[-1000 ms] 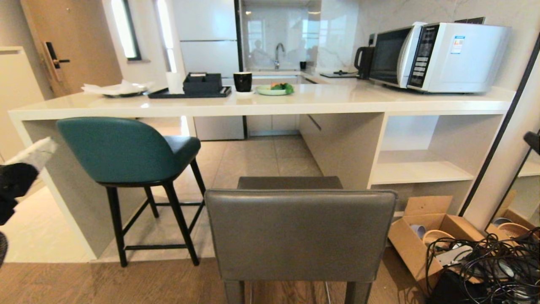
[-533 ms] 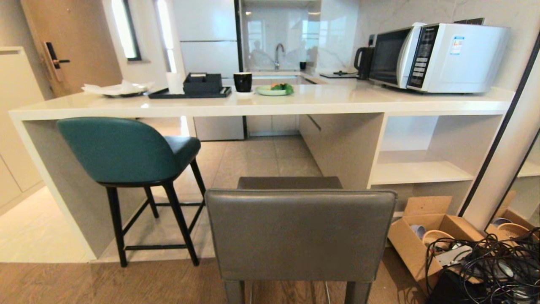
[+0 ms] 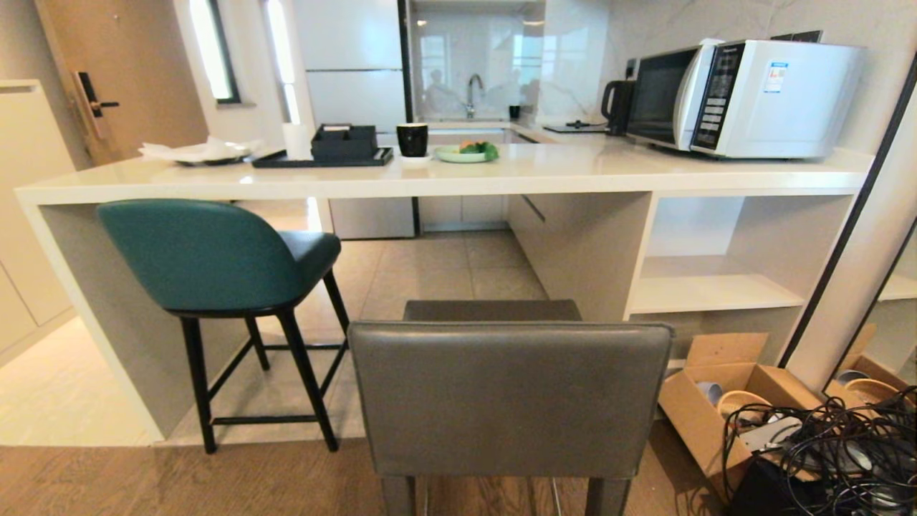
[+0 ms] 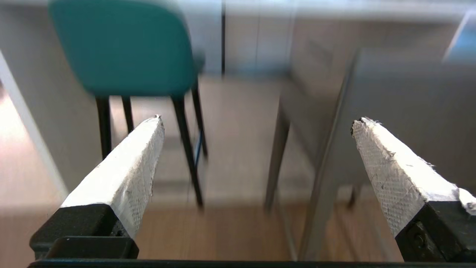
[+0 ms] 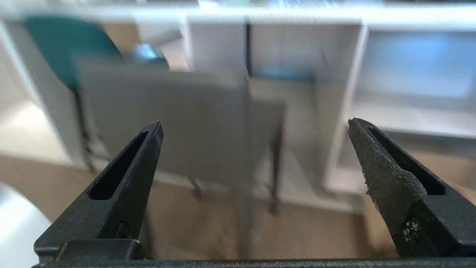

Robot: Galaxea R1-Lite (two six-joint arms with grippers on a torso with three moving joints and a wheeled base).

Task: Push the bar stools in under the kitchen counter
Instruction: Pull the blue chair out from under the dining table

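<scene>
At the centre of the head view the grey stool stands at 6 o'clock, its square back toward the camera and its seat short of the counter, not yet under the slab. At 9 o'clock the teal stool stands at the counter's left end, turned at an angle, its seat partly under the top and its black legs on the pale tiles beside the white side panel.

On the counter, a black tray with a box sits at 11 o'clock, a black cup and a green plate near 12, and a microwave at 2. Open shelves fill the counter's right end at 3 o'clock; a cardboard box and a tangle of cables lie on the floor at 4 to 5 o'clock.

Neither arm shows in the head view. The left end effector is released, its white-padded fingers spread wide on nothing, facing the teal stool. The right end effector is likewise released and empty, its black fingers wide apart, facing the grey stool.
</scene>
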